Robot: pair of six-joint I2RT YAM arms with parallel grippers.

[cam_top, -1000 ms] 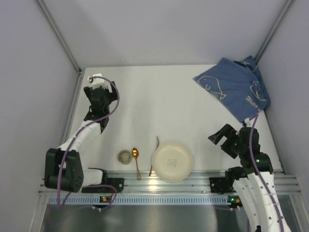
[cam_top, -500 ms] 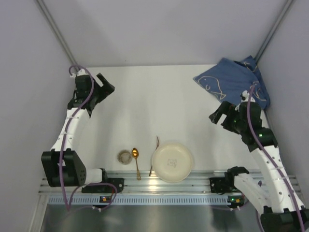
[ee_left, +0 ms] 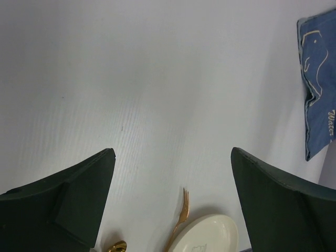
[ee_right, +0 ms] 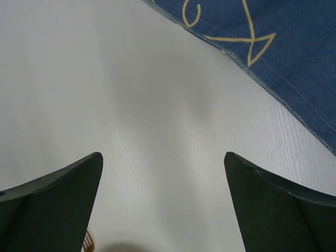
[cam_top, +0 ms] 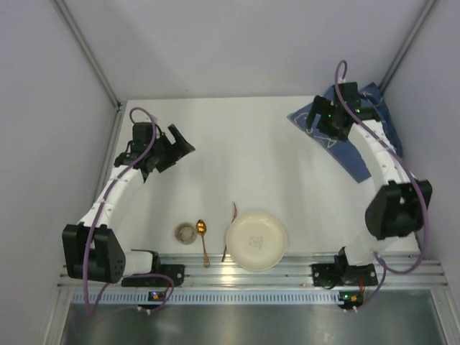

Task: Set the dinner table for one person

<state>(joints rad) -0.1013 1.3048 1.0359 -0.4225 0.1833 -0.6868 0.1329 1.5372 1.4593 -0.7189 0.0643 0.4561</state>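
Observation:
The dinner table (cam_top: 237,151) is a matte-white top. Near its front edge lie a cream plate (cam_top: 256,240), a gold fork (cam_top: 233,215) partly under the plate's left rim, a gold spoon (cam_top: 202,236) and a small round cup (cam_top: 186,233). My left gripper (cam_top: 180,147) is open and empty above the left middle of the table; its wrist view shows the fork (ee_left: 179,220), plate (ee_left: 210,236) and spoon (ee_left: 116,247) ahead. My right gripper (cam_top: 313,119) is open and empty at the near-left edge of the blue cloth (cam_top: 356,136), which its wrist view shows too (ee_right: 273,47).
The blue cloth with fish outlines lies crumpled in the far right corner, also seen in the left wrist view (ee_left: 317,105). A ribbed aluminium rail (cam_top: 244,277) runs along the near edge. Grey walls close in the left, back and right sides.
My right arm has stretched away from the near right side to the cloth's edge at the far right. My left gripper swung from the far-left corner rightward over the table.

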